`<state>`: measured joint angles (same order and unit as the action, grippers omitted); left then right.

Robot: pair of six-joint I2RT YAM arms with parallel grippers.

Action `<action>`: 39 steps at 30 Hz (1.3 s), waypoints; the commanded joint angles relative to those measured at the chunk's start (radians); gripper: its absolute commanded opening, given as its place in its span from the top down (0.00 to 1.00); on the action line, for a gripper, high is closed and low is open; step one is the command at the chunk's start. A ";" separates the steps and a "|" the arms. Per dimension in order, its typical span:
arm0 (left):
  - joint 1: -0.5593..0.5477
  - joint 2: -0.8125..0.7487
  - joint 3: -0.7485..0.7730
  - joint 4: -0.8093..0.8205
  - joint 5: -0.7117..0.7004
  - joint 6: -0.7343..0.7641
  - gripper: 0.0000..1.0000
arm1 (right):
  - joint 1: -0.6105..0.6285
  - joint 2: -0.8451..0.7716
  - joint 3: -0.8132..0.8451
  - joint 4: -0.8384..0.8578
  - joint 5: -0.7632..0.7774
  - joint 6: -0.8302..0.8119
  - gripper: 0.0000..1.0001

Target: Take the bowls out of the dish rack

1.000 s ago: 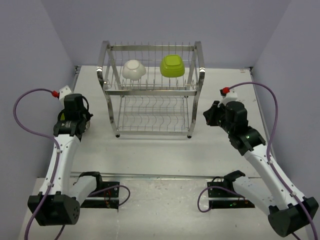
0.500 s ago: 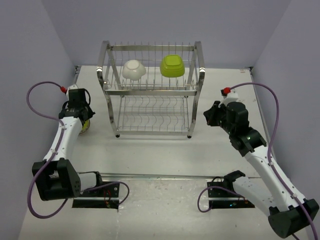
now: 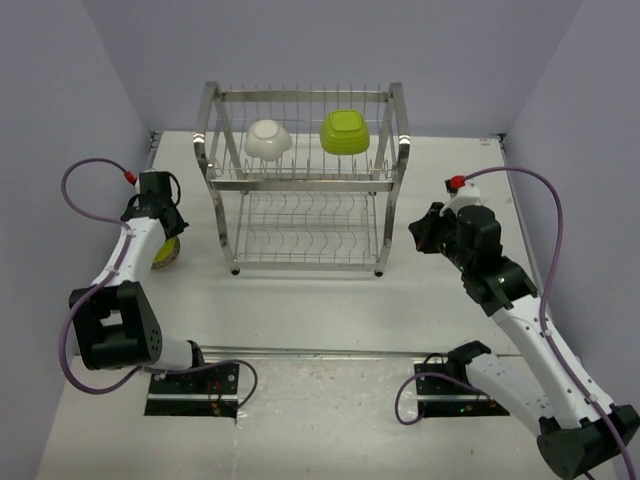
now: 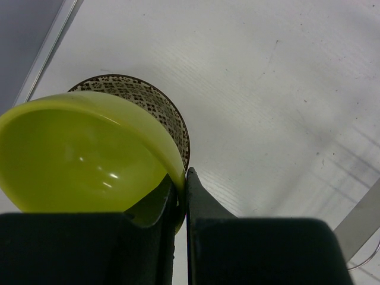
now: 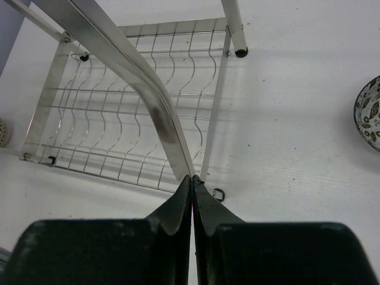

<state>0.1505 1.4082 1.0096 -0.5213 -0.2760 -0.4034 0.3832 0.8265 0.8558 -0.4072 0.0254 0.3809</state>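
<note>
The dish rack [image 3: 305,180] stands mid-table. Its upper tier holds the white bowl [image 3: 268,139] and the squarish lime green bowl [image 3: 345,131]. My left gripper [image 4: 183,178] is shut on the rim of the round lime green bowl [image 4: 83,154], held tilted just above a speckled patterned bowl [image 4: 151,102] on the table left of the rack. In the top view this gripper [image 3: 158,232] is above the green bowl [image 3: 164,252]. My right gripper [image 5: 193,178] is shut and empty by the rack's front right post [image 5: 157,113]. It also shows in the top view [image 3: 420,232].
A second patterned bowl [image 5: 369,116] sits on the table at the right edge of the right wrist view. The rack's lower tier [image 5: 130,127] holds nothing. Walls close in the table on the left, right and back.
My left arm has folded and swung round, keeping the green bowl left of the rack, now over the patterned bowl. The right arm has barely moved.
</note>
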 commanded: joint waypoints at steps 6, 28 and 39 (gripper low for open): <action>0.017 0.057 0.046 0.053 -0.012 0.025 1.00 | -0.004 -0.050 0.072 -0.034 -0.018 -0.008 0.99; 0.049 0.124 0.003 0.069 0.034 -0.003 0.98 | -0.003 -0.098 0.129 -0.128 -0.012 0.000 0.99; 0.058 0.098 -0.005 0.072 0.084 -0.015 0.73 | -0.004 -0.086 0.187 -0.177 -0.004 -0.010 0.99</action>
<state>0.1947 1.5372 1.0161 -0.4786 -0.2180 -0.4114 0.3832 0.7399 0.9817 -0.5602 0.0265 0.3813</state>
